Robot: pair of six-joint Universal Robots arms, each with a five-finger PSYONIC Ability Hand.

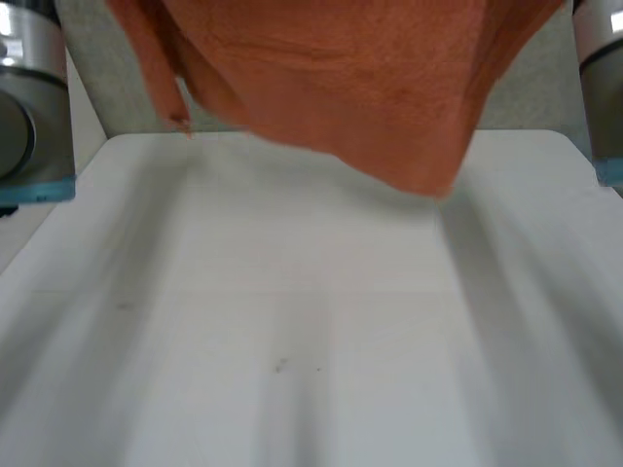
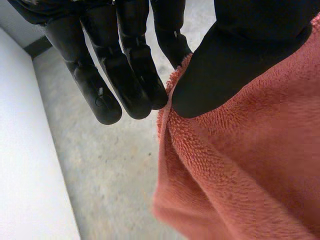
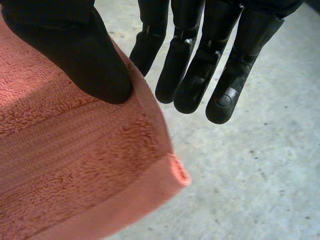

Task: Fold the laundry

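An orange terry towel [image 1: 370,88] hangs in the air over the far part of the white table [image 1: 292,311], its lowest fold dipping toward the right. In the left wrist view my left hand [image 2: 120,75] pinches the towel's [image 2: 250,175] edge between the thumb [image 2: 235,60] and straight fingers. In the right wrist view my right hand [image 3: 200,75] grips the towel [image 3: 75,165] near a hemmed corner the same way, thumb [image 3: 85,55] pressed on the cloth. The corner droops below that thumb.
My left arm [image 1: 34,107] and right arm [image 1: 599,88] flank the table at the view's sides. Grey speckled wall stands behind the left hand beside the white side [image 2: 25,165] wall, and more grey wall behind the right hand.
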